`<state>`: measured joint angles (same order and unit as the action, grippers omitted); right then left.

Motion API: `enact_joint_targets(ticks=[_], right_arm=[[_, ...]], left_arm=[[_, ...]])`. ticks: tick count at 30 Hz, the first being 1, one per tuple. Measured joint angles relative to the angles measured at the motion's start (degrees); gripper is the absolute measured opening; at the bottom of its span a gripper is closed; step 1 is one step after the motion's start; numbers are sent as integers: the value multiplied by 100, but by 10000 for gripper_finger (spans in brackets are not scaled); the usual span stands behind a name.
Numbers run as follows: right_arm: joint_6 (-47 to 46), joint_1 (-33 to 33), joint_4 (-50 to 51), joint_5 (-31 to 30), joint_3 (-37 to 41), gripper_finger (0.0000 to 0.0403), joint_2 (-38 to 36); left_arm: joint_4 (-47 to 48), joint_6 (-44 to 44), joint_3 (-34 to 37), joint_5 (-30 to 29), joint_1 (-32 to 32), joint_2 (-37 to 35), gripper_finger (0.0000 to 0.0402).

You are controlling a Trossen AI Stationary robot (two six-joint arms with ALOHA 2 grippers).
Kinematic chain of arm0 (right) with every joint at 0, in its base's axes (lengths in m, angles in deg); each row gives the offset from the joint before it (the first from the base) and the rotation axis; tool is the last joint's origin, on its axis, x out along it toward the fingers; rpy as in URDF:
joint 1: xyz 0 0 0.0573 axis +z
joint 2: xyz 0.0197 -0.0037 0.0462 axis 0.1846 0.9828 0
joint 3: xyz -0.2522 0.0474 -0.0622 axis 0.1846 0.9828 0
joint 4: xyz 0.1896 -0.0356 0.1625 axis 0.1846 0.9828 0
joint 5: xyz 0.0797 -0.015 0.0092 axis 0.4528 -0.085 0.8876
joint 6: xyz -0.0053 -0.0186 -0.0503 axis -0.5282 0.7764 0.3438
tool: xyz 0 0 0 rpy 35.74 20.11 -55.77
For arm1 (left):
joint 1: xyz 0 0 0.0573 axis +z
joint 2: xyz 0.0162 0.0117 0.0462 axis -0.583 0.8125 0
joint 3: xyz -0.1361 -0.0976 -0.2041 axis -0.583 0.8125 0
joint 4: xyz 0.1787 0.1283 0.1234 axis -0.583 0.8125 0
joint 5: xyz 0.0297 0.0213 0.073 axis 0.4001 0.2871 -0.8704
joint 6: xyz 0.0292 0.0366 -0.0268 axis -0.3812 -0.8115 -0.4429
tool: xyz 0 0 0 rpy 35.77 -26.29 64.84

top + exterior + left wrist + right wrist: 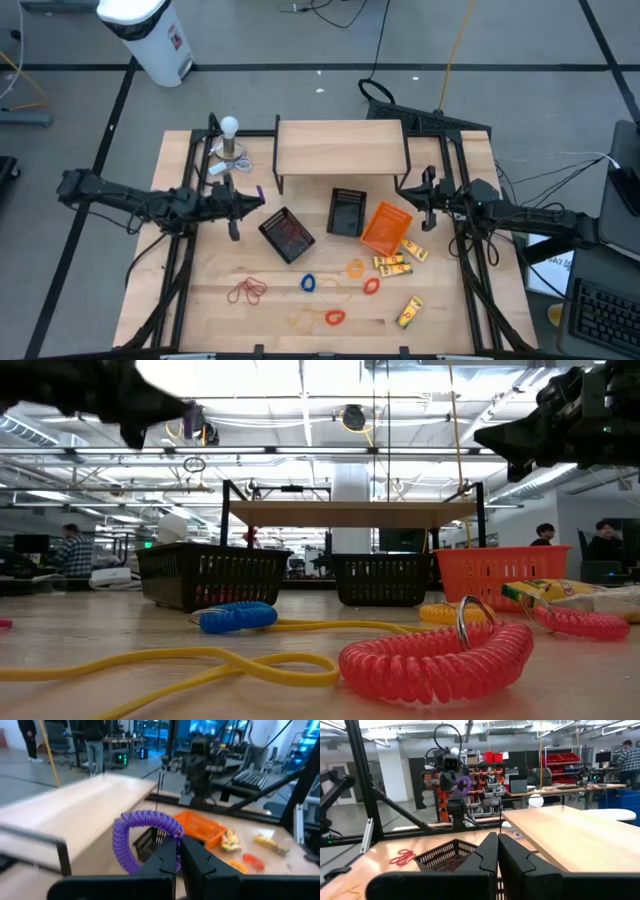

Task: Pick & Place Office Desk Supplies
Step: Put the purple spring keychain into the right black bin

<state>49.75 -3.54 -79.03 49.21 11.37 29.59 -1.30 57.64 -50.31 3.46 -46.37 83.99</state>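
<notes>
A wooden worktop (200,300) takes up the middle and lower part of the overhead view, with a raised wooden shelf (340,147) at upper centre. Below the shelf sit two black mesh trays (287,234) and an orange tray (385,228). Coiled bands and yellow packets (395,264) lie scattered across the lower centre.

The left gripper (252,198), left of centre, is closed on a purple coiled band (142,835), held in the air just left of the nearer black tray. The right gripper (424,200), right of centre beside the orange tray, is closed and appears to hold nothing.

Risks, as a judgement: the springy band is pinched at one spot only, so it could slip or snag a tray rim on release. The shelf legs crowd both arms; open room lies toward the lower frame.
</notes>
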Motion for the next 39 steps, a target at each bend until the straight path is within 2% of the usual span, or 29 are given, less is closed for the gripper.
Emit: enact_joint_targets(ticks=[8,14,20,25,28,34,39], right_arm=[[15,0,-17,0,0,4,0],[132,1,-17,2,0,4,2],[144,0,-65,2,2,4,2],[144,2,-306,2,2,4,2],[144,0,-372,2,0,4,0],[145,2,-376,2,1,4,2],[144,2,-385,2,2,4,2]], left_arm=[[-923,78,774,220,298,-14,4],[-788,330,442,301,542,51,4],[407,-174,-1176,321,701,682,4],[1662,-292,-2825,335,982,1814,4],[2300,-482,-3649,614,1125,2561,4],[3002,-676,-4792,1126,1343,3995,4],[3060,-678,-5404,1670,1463,5063,4]])
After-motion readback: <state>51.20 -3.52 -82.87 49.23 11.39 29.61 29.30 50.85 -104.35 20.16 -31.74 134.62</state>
